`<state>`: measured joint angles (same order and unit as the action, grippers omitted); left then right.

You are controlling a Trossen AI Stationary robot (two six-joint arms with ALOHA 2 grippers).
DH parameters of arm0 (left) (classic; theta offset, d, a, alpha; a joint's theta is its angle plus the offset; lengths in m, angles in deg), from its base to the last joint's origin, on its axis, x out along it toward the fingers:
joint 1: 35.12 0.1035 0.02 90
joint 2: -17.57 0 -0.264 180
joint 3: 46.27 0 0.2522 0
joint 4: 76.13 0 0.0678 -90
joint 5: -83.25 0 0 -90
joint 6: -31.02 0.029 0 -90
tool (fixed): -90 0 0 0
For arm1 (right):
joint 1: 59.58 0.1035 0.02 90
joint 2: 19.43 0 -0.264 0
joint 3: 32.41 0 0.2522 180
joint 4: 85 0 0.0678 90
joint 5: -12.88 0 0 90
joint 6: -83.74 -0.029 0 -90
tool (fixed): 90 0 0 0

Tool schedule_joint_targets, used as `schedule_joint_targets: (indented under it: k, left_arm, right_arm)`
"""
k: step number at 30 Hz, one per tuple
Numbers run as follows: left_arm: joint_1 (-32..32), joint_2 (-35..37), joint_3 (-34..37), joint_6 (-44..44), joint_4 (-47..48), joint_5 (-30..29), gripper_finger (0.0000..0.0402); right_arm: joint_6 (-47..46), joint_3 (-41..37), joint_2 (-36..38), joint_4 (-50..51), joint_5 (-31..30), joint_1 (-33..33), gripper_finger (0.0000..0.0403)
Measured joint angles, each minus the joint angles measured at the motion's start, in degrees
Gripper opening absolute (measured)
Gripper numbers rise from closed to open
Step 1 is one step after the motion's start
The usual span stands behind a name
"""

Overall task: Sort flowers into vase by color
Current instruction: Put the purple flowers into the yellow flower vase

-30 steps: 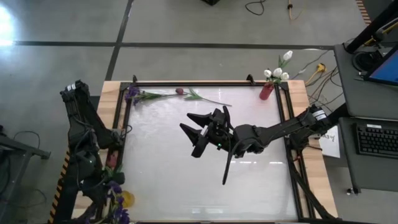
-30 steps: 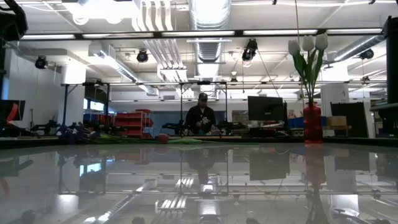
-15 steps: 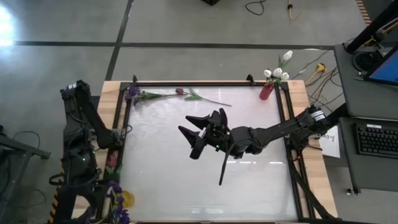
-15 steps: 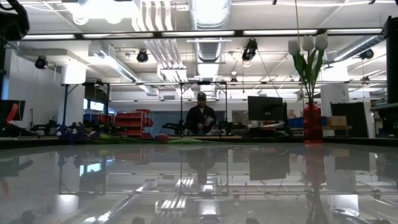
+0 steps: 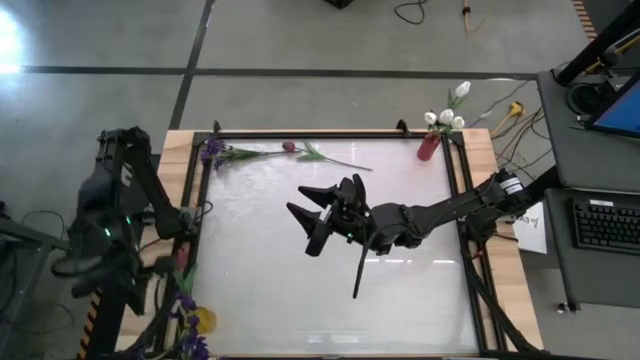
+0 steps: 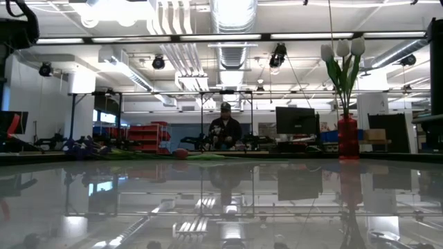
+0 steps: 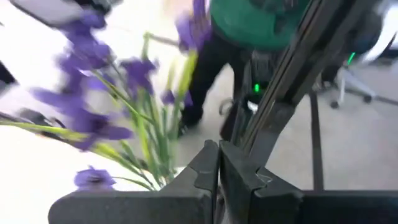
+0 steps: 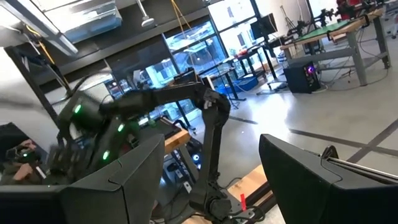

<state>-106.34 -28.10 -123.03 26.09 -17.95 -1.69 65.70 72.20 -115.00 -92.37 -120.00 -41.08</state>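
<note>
A purple spray (image 5: 214,152) and a pink-red bud (image 5: 289,147) lie on their long green stems along the table's far edge, and they also show in the low view as the purple spray (image 6: 79,146) and the pink-red bud (image 6: 181,153). White tulips (image 5: 445,115) stand in a red vase (image 5: 428,147) at the far right corner. Purple flowers (image 5: 186,312) stand by the near left corner and fill the left wrist view as blurred purple flowers (image 7: 93,118). My right gripper (image 5: 303,225) hangs open over the table's middle, above bare surface. My left gripper (image 7: 217,149) is shut on nothing, off the table's left edge near the purple flowers.
The glossy table (image 5: 400,300) is framed by black rails (image 5: 195,215). My left arm (image 5: 110,225) stands outside the left rail. A desk with a keyboard (image 5: 608,222) is to the right. A person (image 6: 225,128) stands in the room far behind the table.
My left arm has swung away from the table toward the left, its upper part now standing farther out beyond the left rail. The flowers on the table and in the vases have stayed where they were.
</note>
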Motion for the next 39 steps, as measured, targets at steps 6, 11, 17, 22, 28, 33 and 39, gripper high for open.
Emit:
schedule_joint_targets:
  k: [6,11,17,22,28,33,39]
  left_arm:
    - [0.0,5.8,-4.9,0.4,1.5,-7.7,0.0]
    - [0.0,9.1,-5.4,1.6,1.2,-19.0,0.0]
    - [0.7,10.8,-1.1,-1.7,-1.8,-50.0,0.0]
    - [3.1,13.3,2.2,-8.8,-2.9,-74.5,0.0]
    - [7.9,15.9,7.6,-19.7,-2.8,-83.0,0.0]
    - [15.0,14.8,12.3,-22.6,-9.3,-83.4,0.0]
    - [31.9,9.6,18.1,-22.0,-25.1,-82.8,0.0]
  right_arm:
    - [1.2,0.0,0.0,-0.1,1.4,0.0,0.0254]
    - [2.3,0.0,0.0,0.3,1.4,0.0,0.0254]
    - [2.3,0.0,0.0,3.0,1.4,0.0,0.0254]
    - [2.1,0.0,0.0,3.4,1.4,0.0,0.0254]
    - [-1.4,0.0,0.0,3.3,5.6,-0.1,0.0254]
    - [-3.0,0.0,0.0,9.0,5.8,-0.7,0.0254]
    - [-3.0,0.0,0.0,14.3,5.4,-1.9,0.0254]
